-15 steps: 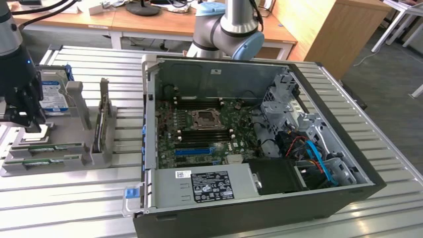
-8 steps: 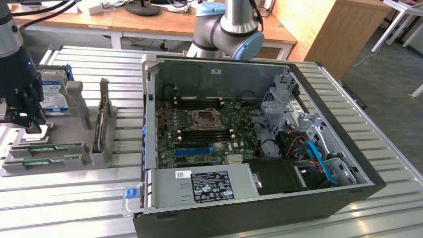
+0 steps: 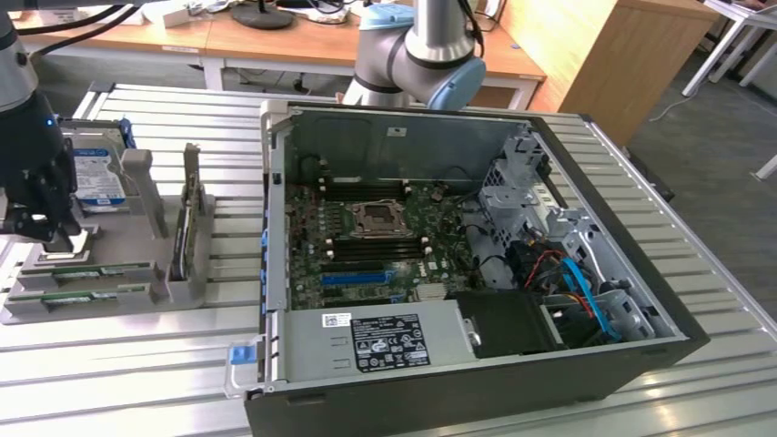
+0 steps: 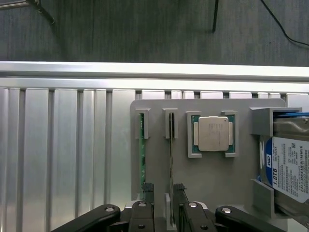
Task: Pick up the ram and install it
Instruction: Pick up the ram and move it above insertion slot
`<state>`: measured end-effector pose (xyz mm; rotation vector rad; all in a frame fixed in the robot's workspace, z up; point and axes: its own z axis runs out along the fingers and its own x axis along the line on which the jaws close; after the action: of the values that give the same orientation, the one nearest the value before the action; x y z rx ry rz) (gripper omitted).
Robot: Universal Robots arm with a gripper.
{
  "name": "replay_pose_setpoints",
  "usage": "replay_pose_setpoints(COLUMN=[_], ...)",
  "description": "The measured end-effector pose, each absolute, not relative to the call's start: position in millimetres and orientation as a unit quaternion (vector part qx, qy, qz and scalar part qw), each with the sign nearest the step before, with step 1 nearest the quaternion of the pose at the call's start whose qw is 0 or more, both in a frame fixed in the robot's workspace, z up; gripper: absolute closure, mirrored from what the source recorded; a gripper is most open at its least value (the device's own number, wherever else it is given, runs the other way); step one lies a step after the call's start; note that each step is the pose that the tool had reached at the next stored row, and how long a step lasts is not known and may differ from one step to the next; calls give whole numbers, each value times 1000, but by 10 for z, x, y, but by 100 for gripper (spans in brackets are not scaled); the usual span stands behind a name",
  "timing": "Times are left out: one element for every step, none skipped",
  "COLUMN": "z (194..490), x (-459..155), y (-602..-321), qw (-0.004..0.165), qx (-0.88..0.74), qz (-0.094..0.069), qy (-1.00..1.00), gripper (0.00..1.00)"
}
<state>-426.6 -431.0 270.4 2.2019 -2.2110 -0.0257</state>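
Observation:
Two green ram sticks stand on edge in a grey holder (image 4: pixel 212 179). In the wrist view my gripper (image 4: pixel 163 189) hangs open just above the holder. One ram stick (image 4: pixel 171 154) runs between its two dark fingers (image 4: pixel 147 189), near one of them, and nothing is gripped. The other ram stick (image 4: pixel 142 154) lies just outside the fingers. In the exterior view the gripper (image 3: pixel 51 235) is at the far left over the holder, with the ram sticks (image 3: pixel 91 269) below it. The open computer case (image 3: pixel 401 364) holds the motherboard with dark memory slots (image 3: pixel 364 240).
On the holder are a silver processor (image 4: pixel 213 134), a hard drive (image 4: pixel 289 166) and an upright dark card (image 3: pixel 188 218). A blue slot (image 3: pixel 356 273) sits on the motherboard. Cables and a drive cage crowd the case on the exterior view's right. The slatted metal table (image 3: pixel 122 364) lies around.

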Motion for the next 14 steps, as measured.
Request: replay_pose_setpoints(z=[2703,2704,2703,2703,2703,2703,2703,2703,2703,2703,2702,2702,2702,2702], x=[-4266,-4266,-4266,-4266,-4266,-4265,-4265,-4265,-4265,-4265,-4265,-4265,-4264,-4264], y=[-4327,-4345,-4361,-4379,-4396,-4412,-4426,-4441,-4457,-4471,-4485,-4498,-4510,-4520], qw=[11,11,11,11,11,11,11,11,11,11,11,11,11,11], qx=[706,705,705,705,705,705,705,705,705,705,705,705,705,705], qz=[-8,-8,-8,-9,-9,-9,-9,-9,-9,-9,-9,-9,-9,-9], qy=[-709,-709,-709,-709,-709,-709,-709,-709,-709,-709,-709,-709,-709,-709], gripper=[70,70,70,70,70,70,70,70,70,70,70,70,70,70])
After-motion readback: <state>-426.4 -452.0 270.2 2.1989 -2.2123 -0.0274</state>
